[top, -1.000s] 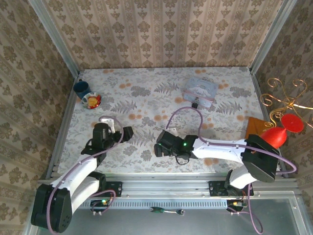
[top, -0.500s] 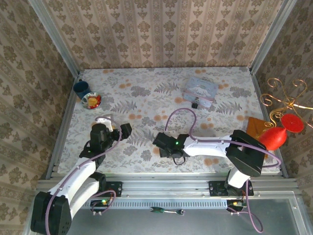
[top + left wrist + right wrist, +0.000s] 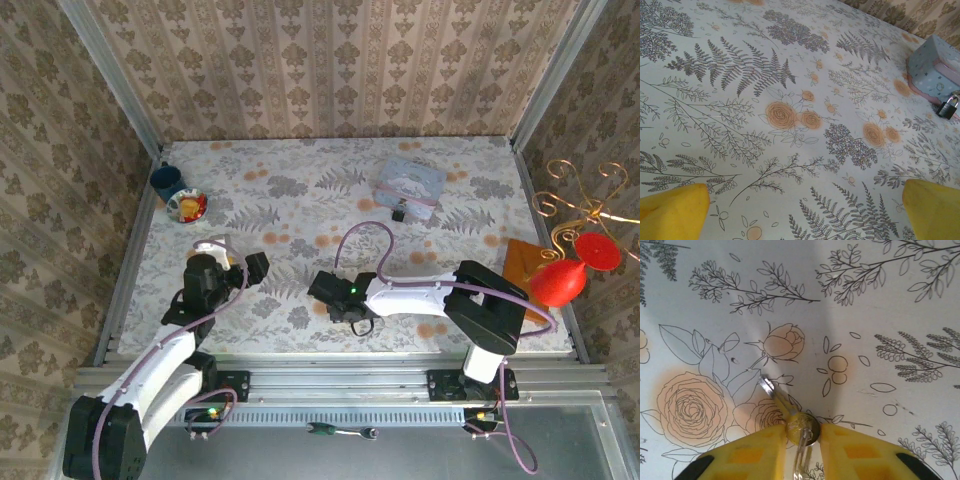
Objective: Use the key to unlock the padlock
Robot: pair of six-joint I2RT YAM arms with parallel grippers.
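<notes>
The tiny black padlock (image 3: pixel 398 212) with a silvery shackle lies on the floral table just in front of the light-blue box (image 3: pixel 410 182). In the left wrist view the padlock (image 3: pixel 947 106) sits at the far right beside the box (image 3: pixel 935 70). My right gripper (image 3: pixel 322 288) is low over the table's front middle, shut on the round head of a silvery key (image 3: pixel 790 412). The blade points up-left over the cloth, and a wire ring (image 3: pixel 801 457) hangs from the head. My left gripper (image 3: pixel 258 265) is open, its yellow fingertips (image 3: pixel 672 212) wide apart over bare cloth.
A blue cup (image 3: pixel 166 180) and a small dish (image 3: pixel 187 206) stand at the back left. An orange mat (image 3: pixel 519 262), a red bulb-shaped object (image 3: pixel 562 279) and a gold wire stand (image 3: pixel 585 200) crowd the right edge. Metal rails border the table.
The right arm has folded leftward, lowering its gripper toward the table. The left gripper edged a little farther from the base.
</notes>
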